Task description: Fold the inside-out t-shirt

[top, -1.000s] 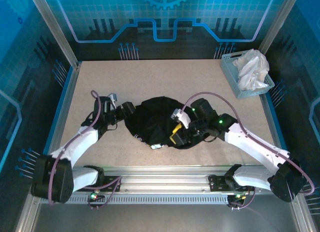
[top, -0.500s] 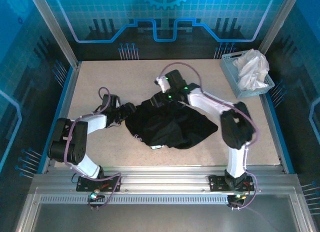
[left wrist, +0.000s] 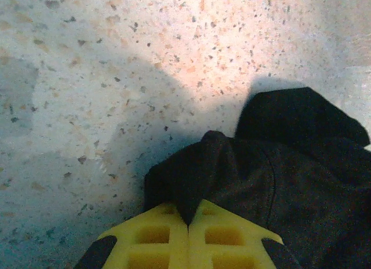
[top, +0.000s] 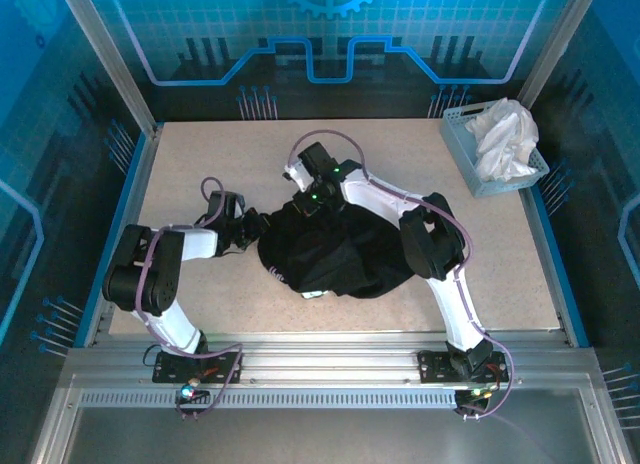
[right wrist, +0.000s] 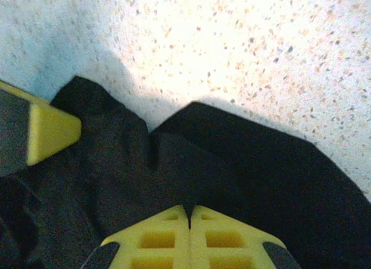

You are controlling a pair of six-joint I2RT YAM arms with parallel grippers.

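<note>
Tabletop (top: 200, 154) of speckled beige laminate spans my overhead view, bare around the work.

At its middle lies the large black cotton t-shirt (top: 335, 254), bunched into a rumpled mound with no sleeve or hem laid flat. It sits between the two arms, slightly nearer the near edge than the far one.

My white left arm (top: 185, 246) reaches in from the left and meets the shirt's left edge. My white right arm (top: 385, 199) bends over the mound and comes down on the shirt's far edge.

In the far right corner, well apart from the shirt, stands a light blue slotted plastic basket (top: 462, 149). A crumpled white cloth (top: 505, 134) is heaped inside it.

The left gripper (top: 255, 225) has its yellow pads pressed together in its wrist view (left wrist: 188, 214), with a ridge of black fabric pinched between the tips. That cloth rises off the tabletop toward the pads.

The right gripper (top: 305, 206) is likewise closed in its own wrist view (right wrist: 189, 211). Its yellow pads meet over black cloth, with no fabric caught between the tips, so I read it as empty.

A small white label (top: 313, 294) shows at the mound's near edge.
</note>
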